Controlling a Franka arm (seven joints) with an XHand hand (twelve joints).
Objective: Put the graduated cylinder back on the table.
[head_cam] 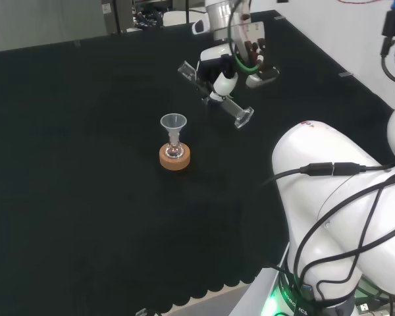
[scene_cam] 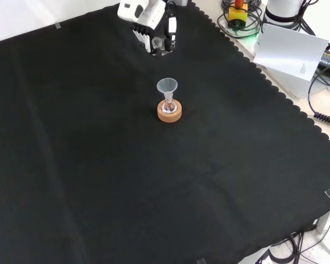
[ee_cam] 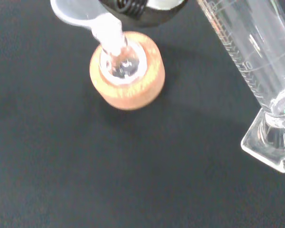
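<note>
The clear graduated cylinder [head_cam: 214, 95] hangs tilted above the cloth in the head view, its hexagonal foot low at the right and its mouth up at the left. The black and white hand [head_cam: 232, 71] is shut on its middle. In the front view the hand [scene_cam: 154, 27] is near the top, behind the flask. The wrist view has the cylinder [ee_cam: 256, 61] close up with its scale marks and foot. A small flask [head_cam: 174, 150] with a clear funnel [head_cam: 173, 122] in its neck sits on a cork ring [head_cam: 174, 158], left of and below the cylinder in the head view.
Black cloth [head_cam: 85, 164] covers the bench. The arm's big white links [head_cam: 336, 197] fill the head view's lower right. In the front view the cork ring [scene_cam: 169, 111] stands mid-cloth, and a white box [scene_cam: 289, 52] and cables lie off the cloth at the upper right.
</note>
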